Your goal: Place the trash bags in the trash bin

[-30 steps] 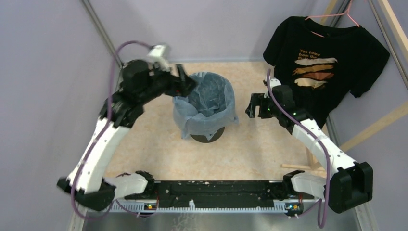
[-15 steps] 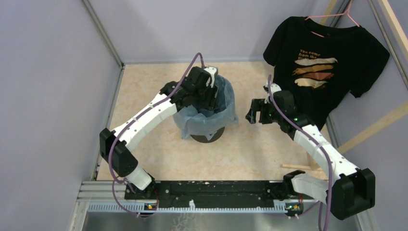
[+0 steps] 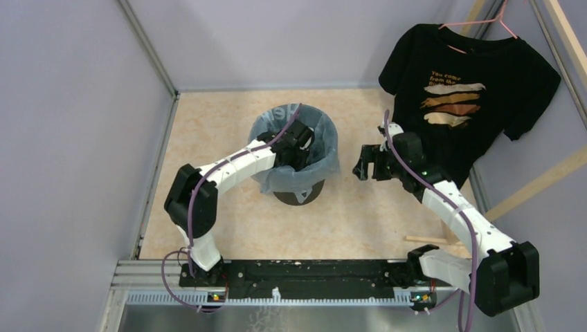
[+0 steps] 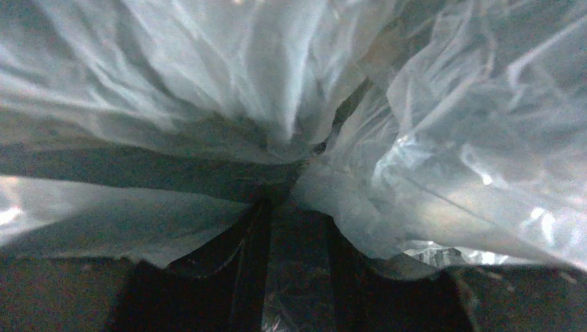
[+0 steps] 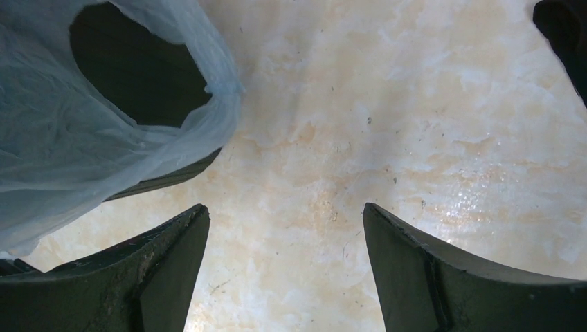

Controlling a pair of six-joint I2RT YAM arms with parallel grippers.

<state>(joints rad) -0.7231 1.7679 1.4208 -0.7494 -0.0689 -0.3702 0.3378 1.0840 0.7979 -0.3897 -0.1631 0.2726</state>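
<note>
Bag (image 3: 287,181) lines bin (image 3: 299,196), engulfing left jaws; right jaws gape beside.

bag (image 3: 304,176) thin translucent light-blue plastic, crinkly, glossy highlights, bin (image 3: 297,196) smooth black plastic, table (image 3: 214,131) mottled beige stone-look top, slight sheen, T-shirt (image 3: 477,69) matt black cloth, printed, right gripper (image 5: 284,207) matt black, lightly scuffed, front rail (image 3: 138,273) bare ribbed metal

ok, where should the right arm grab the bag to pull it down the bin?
Probably the handle loop of the trash bag, draped outside the trash bin facing the right gripper. Come in sideways from that side: film hangs loose there, jaws stand open.
</note>
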